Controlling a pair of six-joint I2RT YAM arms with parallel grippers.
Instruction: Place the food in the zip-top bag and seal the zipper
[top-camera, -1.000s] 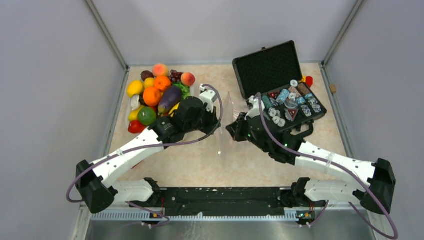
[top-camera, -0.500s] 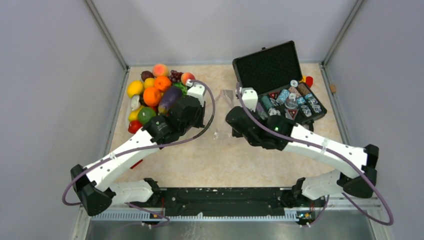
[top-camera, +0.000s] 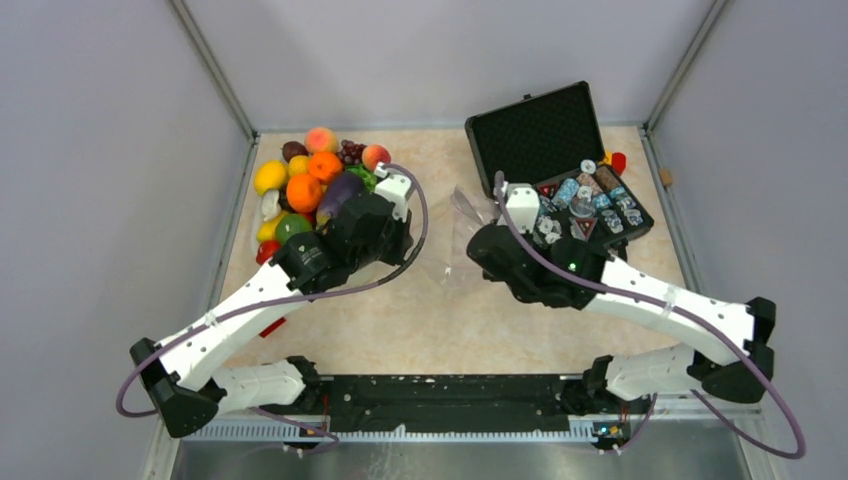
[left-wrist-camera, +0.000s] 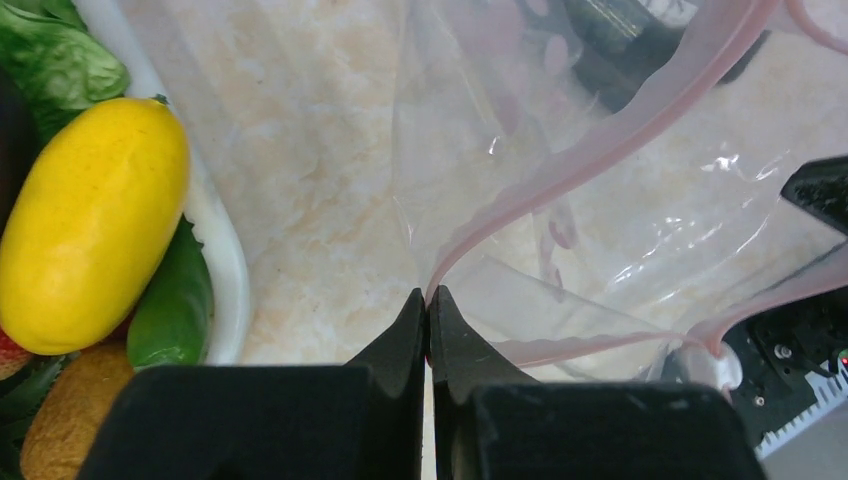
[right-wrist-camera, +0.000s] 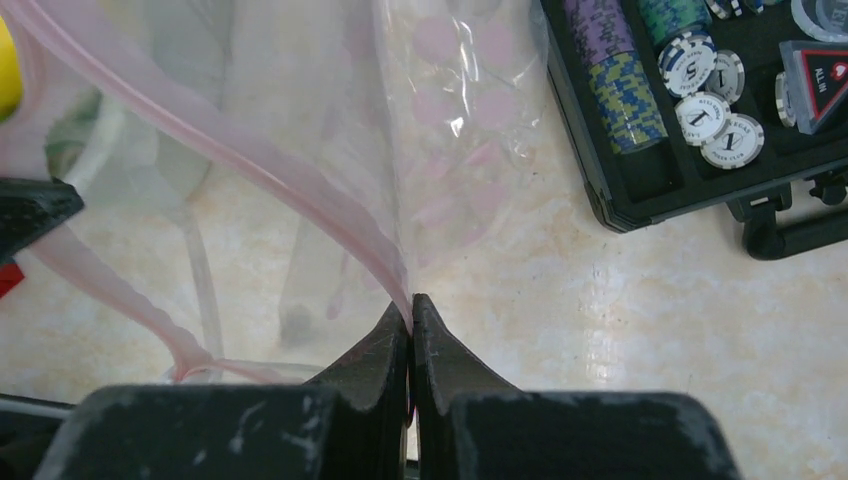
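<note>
From above, the white left arm (top-camera: 250, 300) and white right arm (top-camera: 650, 300) reach in over the beige marbled desk (top-camera: 400, 320) and meet at the clear, crinkly plastic zip-top bag (top-camera: 445, 255), which hangs between their 2 wrists, off the surface. Just left of it sits the heap of glossy toy food (top-camera: 305, 195), with the dark purple eggplant (top-camera: 340, 193) on top and the orange-pink peach (top-camera: 376, 157) at the far edge. To the right lies an open black hard case (top-camera: 545, 130) holding round poker chips (top-camera: 590, 205).

In the left wrist view, the left tool (left-wrist-camera: 430, 305) is pressed together on one end of the thin pale-pink zipper (left-wrist-camera: 600, 150). The strip's 2 halves curve apart, so the mouth gapes. The yellow oval mango-like fruit (left-wrist-camera: 90, 225) and leafy green lettuce (left-wrist-camera: 55, 60) lie inside the white plastic basin (left-wrist-camera: 225, 260), beside the bag.

In the right wrist view, the right tool (right-wrist-camera: 410, 310) pinches the other end of the pink strip, fingertips closed on the film, with the chips close by.
</note>
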